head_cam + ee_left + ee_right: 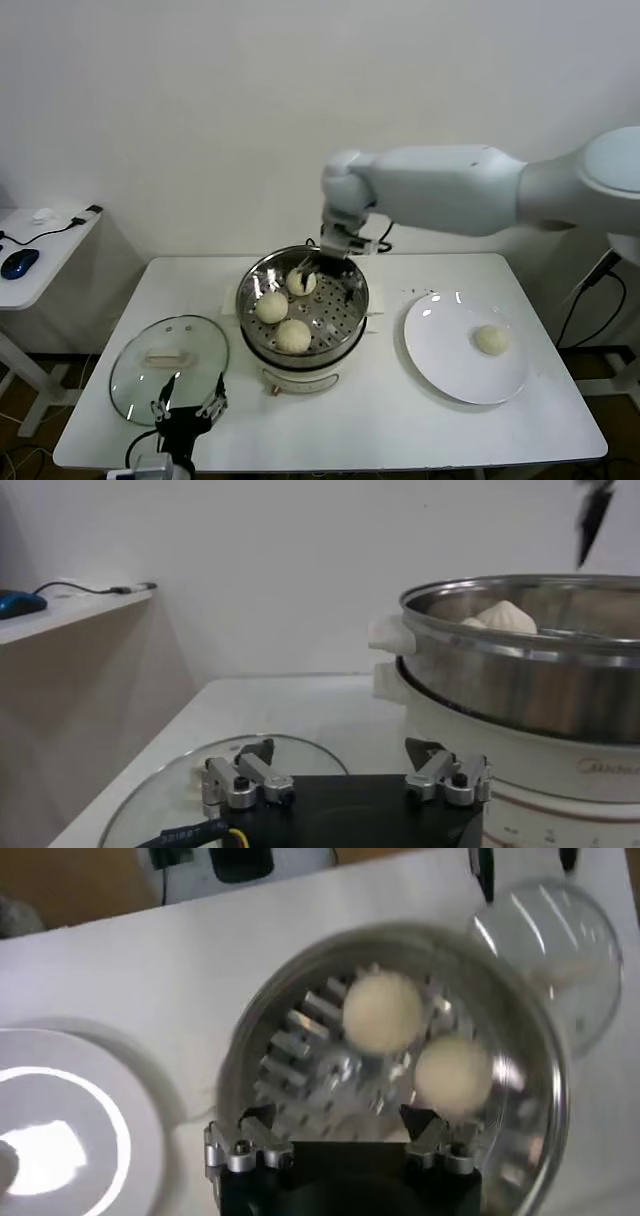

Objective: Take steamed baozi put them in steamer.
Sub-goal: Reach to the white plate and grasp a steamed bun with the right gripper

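Three baozi (pixel 284 308) in steamer (pixel 254 334), right fingers (pixel 300 267) spread above

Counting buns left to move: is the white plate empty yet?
Not empty. One baozi sits on the plate; three others lie in the steamer.

You have a glass lid (pixel 170 365) and a white plate (pixel 445 345) on the table (pixel 400 420); what looks like a computer mouse (pixel 18 263) sits on the side desk (pixel 50 250).
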`<state>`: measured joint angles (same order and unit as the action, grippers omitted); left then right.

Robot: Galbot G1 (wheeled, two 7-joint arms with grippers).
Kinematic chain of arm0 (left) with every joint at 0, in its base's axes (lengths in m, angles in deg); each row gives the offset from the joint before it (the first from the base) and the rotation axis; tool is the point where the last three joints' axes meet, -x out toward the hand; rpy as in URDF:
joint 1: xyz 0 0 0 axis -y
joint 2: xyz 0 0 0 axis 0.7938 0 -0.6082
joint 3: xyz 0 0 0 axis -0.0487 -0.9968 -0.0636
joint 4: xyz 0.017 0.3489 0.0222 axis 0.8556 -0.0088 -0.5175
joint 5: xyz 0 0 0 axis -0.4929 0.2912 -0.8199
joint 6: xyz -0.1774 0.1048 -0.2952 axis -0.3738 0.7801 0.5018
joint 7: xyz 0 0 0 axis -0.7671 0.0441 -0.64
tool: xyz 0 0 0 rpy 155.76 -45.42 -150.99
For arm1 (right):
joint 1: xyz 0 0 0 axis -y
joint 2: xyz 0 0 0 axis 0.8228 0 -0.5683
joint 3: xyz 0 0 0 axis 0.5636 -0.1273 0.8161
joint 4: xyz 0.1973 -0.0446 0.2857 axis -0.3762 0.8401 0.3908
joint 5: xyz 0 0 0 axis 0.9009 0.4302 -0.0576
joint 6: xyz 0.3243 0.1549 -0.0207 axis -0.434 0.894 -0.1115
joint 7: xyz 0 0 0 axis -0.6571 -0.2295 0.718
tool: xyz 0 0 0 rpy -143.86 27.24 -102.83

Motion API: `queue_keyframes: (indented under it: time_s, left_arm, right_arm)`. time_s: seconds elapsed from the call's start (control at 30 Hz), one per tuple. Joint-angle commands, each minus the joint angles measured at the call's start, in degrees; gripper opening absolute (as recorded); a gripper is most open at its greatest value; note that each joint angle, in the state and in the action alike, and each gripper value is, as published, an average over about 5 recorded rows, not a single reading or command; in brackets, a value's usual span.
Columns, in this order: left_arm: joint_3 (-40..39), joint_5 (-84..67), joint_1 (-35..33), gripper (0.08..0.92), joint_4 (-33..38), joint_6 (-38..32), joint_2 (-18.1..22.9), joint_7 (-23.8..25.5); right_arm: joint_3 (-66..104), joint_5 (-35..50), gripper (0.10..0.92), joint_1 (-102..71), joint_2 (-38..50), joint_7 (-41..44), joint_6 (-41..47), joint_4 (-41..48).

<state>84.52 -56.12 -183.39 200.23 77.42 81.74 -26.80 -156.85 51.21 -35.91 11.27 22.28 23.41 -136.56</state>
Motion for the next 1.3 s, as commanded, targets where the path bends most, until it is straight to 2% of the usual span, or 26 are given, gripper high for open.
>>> queue_keyframes:
  time_s: [0.03,0.27,0.47,0.67,0.93,1.3]
  left_arm:
    - [-0.02,0.05,-0.15,0.823,0.1,0.11,0.07,0.01]
    - [0.04,-0.13,0.19,0.823,-0.24,-0.06,-0.21,0.04]
    - [0.23,-0.36,1.1,0.823,-1.15,0.05,-0.16,0.12]
    - [0.77,-0.42,1.62,0.823,-1.85,0.29,0.03,0.19]
    - [0.95,-0.21,0.87,0.823,-1.55,0.52,0.27,0.48]
    - [0.72,0.02,0.46,0.823,-2.04,0.49,0.35,0.52]
  right_arm:
    - [-10.06,11.1,0.823,10.28,16.1,3.51,12.35,4.36]
    - [-12.96,8.7,0.823,4.78,30.86,2.18,23.55,1.78]
    - [-4.22,3.58,0.823,-8.87,37.93,0.18,29.16,2.57]
    - [7.51,-4.39,0.823,-22.49,38.38,-0.72,29.4,6.78]
    - [16.7,-9.48,0.823,-32.6,35.45,-3.2,30.19,12.29]
    - [21.31,-11.08,0.823,-38.22,31.7,-4.88,31.65,15.28]
